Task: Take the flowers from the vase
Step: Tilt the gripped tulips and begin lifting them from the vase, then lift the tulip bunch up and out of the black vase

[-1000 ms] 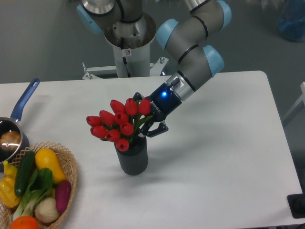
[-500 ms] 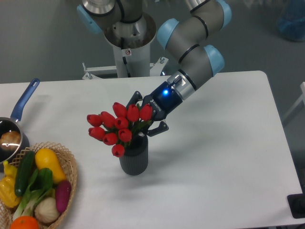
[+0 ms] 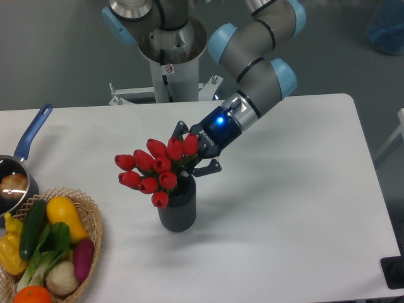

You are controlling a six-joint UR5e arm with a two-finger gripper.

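The flowers (image 3: 154, 169), a tight bunch of red tulips with green leaves, stand in the dark ribbed vase (image 3: 177, 209) near the middle of the table, leaning to the left. My gripper (image 3: 190, 155) reaches in from the upper right. Its fingers straddle the bunch just above the vase rim and are shut on the flowers. One finger (image 3: 208, 168) shows on the near side. The fingertips are hidden behind the blossoms. The stems remain inside the vase.
A wicker basket (image 3: 95, 214) of vegetables sits at the front left corner. A blue-handled saucepan (image 3: 28, 142) stands at the left edge. The robot's base column (image 3: 169, 60) rises behind the table.
The near finger has drawn in toward the bunch. The tulips have shifted and tipped a little further left and down, while the arm itself has barely moved.
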